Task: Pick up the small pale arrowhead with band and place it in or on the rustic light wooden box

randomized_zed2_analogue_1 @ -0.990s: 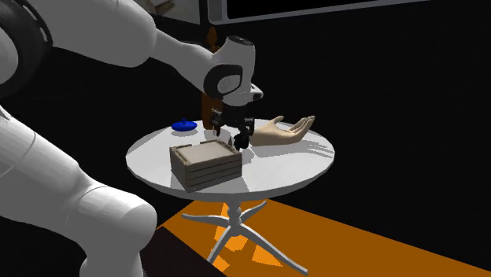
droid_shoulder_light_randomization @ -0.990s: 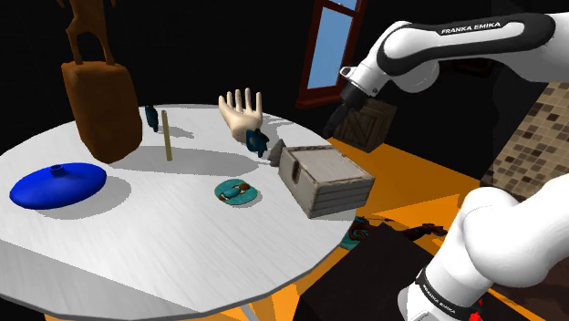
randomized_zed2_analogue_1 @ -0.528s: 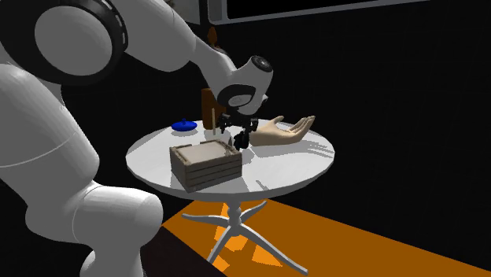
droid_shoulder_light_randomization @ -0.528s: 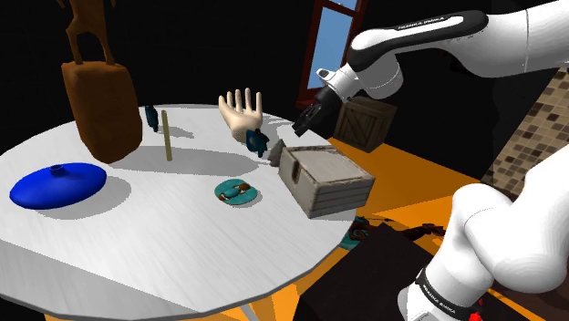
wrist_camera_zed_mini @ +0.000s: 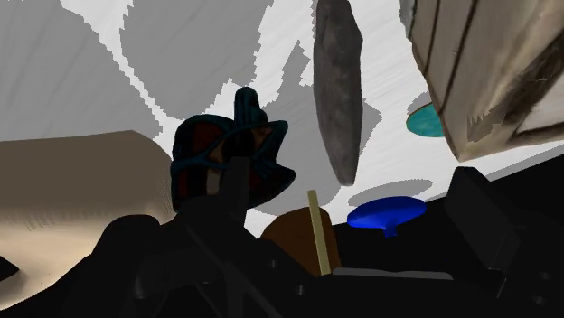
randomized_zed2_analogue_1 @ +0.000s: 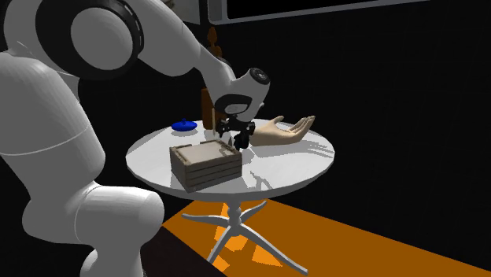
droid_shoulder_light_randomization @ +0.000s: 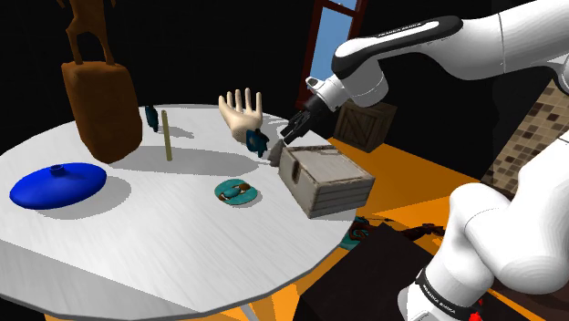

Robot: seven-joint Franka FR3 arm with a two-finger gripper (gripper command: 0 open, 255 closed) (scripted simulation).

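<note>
Moved lower, the tool (droid_shoulder_light_randomization: 290,134) hangs wide above the stone arrowhead (wrist_camera_zed_mini: 336,90), at the wooden box's (droid_shoulder_light_randomization: 321,175) ten o'clock, ready to straddle it.

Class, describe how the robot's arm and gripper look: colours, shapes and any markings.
The arm is built from thick, rounded, glossy white segments with dark joints between them. A black band on the forearm carries white lettering reading FRANKA EMIKA. A second band, also black with small lettering, rings the lowest segment. The gripper is all black, with two fingers.
</note>
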